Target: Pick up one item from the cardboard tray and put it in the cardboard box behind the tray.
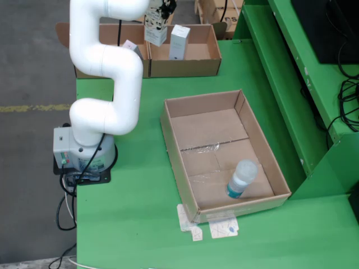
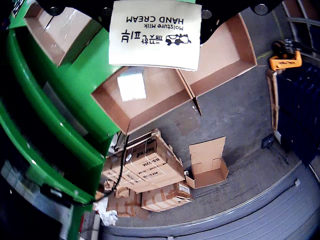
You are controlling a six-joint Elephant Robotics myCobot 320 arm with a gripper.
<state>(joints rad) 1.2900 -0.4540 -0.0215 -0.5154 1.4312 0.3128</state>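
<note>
View from above: I see the white arm (image 1: 109, 67) reaching to the far side of the green table (image 1: 140, 224), over the cardboard box (image 1: 185, 59) at the far edge
Gripper (image 1: 161, 10): I have it clamped on a hand cream carton (image 1: 155, 29), held up over the box's middle divider
View riding on the gripper: the carton (image 2: 155, 34) fills the top, its print reading Moisture Milk HAND CREAM upside down; the box compartments (image 2: 150, 95) lie below it
Box contents: one white carton (image 1: 179, 42) stands upright in the right compartment, another (image 1: 132, 49) in the left
Tray (image 1: 224, 154): open cardboard tray in the near middle of the table, holding a clear bottle (image 1: 242, 178) in its near right corner
Table edge: paper scraps (image 1: 210, 227) lie just beside the tray's near wall
</note>
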